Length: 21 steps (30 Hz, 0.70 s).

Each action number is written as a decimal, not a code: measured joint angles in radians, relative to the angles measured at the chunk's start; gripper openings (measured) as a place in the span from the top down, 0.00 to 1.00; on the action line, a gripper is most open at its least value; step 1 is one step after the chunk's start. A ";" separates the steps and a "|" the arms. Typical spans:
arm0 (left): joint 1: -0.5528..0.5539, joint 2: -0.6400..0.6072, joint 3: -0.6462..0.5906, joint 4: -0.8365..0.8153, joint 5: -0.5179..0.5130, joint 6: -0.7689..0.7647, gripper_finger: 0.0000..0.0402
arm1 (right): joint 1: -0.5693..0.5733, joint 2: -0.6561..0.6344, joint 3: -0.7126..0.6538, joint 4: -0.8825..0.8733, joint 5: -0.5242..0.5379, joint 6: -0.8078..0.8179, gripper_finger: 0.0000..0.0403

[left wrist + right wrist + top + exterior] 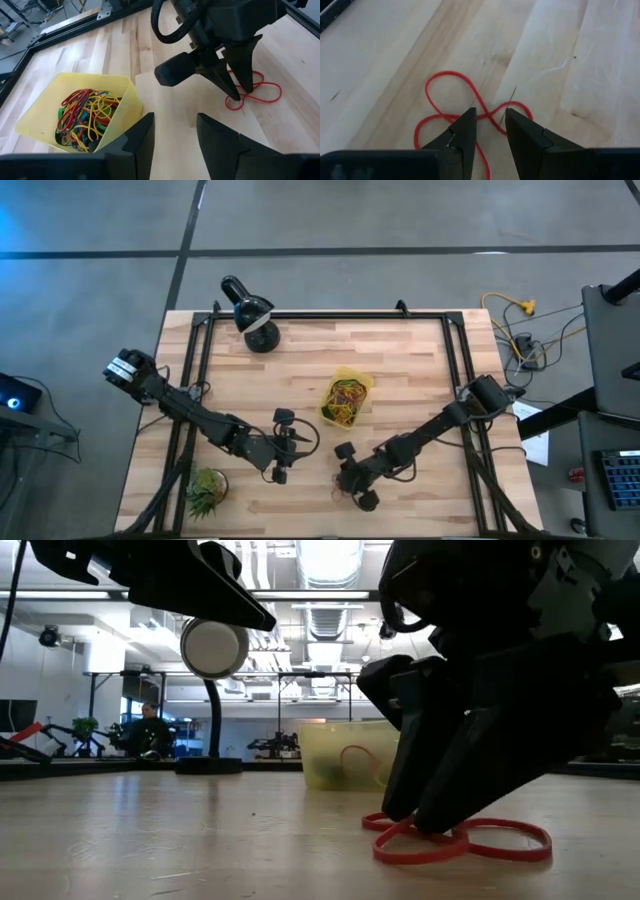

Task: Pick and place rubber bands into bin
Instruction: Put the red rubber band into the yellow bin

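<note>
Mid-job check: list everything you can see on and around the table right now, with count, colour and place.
red rubber band: one twisted loop, red, on the table under the right gripper
rubber bands in bin: many, red, yellow, green and orange, piled inside
bin: one, yellow, mid-table
lamp: one, black, far edge of the table
plant: one, green, near left corner
table: one, light wood, black frame
person: one, far off in the room behind
left gripper: fingers open, hovering empty, facing the bin
right gripper: fingers apart, tips down on the table astride the red band's crossing
</note>
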 joint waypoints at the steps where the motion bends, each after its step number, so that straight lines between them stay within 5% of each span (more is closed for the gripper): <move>1: 0.000 0.000 0.000 0.000 0.000 0.000 0.68 | -0.001 0.004 0.000 0.002 0.000 0.001 0.76; 21: 0.000 0.000 -0.002 -0.001 0.000 0.000 0.68 | -0.006 0.007 -0.003 -0.021 -0.032 0.017 0.98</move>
